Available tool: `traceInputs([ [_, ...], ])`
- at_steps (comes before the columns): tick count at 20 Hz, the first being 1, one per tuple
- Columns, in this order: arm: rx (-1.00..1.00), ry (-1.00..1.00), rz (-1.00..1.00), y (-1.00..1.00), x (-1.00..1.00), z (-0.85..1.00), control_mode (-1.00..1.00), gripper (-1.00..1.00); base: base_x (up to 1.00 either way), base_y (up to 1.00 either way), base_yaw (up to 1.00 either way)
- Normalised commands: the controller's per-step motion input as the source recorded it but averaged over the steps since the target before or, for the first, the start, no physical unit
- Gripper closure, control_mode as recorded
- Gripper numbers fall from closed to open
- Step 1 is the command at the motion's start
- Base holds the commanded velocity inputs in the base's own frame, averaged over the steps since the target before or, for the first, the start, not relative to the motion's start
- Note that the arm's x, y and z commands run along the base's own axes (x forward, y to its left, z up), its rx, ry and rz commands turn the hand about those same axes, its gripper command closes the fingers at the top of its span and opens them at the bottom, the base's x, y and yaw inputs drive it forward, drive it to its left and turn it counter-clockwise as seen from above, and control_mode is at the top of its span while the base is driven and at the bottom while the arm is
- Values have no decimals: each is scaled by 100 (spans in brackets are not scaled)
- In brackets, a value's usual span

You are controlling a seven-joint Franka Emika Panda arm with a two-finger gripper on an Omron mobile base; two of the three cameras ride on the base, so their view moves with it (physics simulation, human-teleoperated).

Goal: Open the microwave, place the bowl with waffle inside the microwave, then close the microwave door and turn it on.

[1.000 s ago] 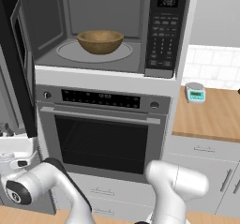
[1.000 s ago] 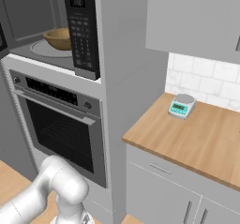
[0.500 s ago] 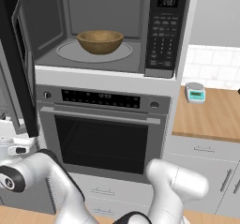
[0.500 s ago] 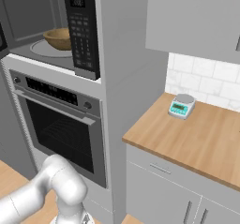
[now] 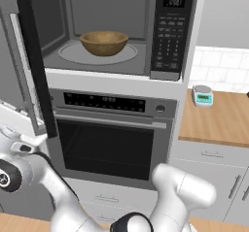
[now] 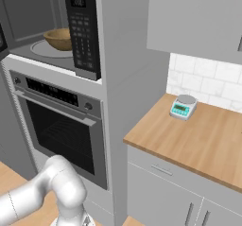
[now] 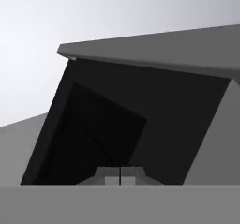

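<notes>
The microwave door (image 5: 29,56) is cut off by the left base view's top edge. The bowl with waffle (image 6: 59,38) is partly hidden behind the keypad panel; its waffle cannot be made out. The scale's (image 5: 203,96) display is too small to read.

1. A steel oven (image 5: 112,134) with a dark glass door faces me.
2. To my right, a wooden counter (image 6: 198,137) carries a teal scale (image 6: 182,107).
3. White tile backsplash (image 6: 208,76), grey cabinets (image 6: 194,17) above.
</notes>
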Motion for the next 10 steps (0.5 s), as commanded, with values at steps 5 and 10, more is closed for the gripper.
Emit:
traceInputs([
  [5, 39, 5, 4, -100, 0, 85, -100, 100, 0, 0, 0],
  [10, 45, 12, 8, -100, 2, 81, -100, 100, 0, 0, 0],
])
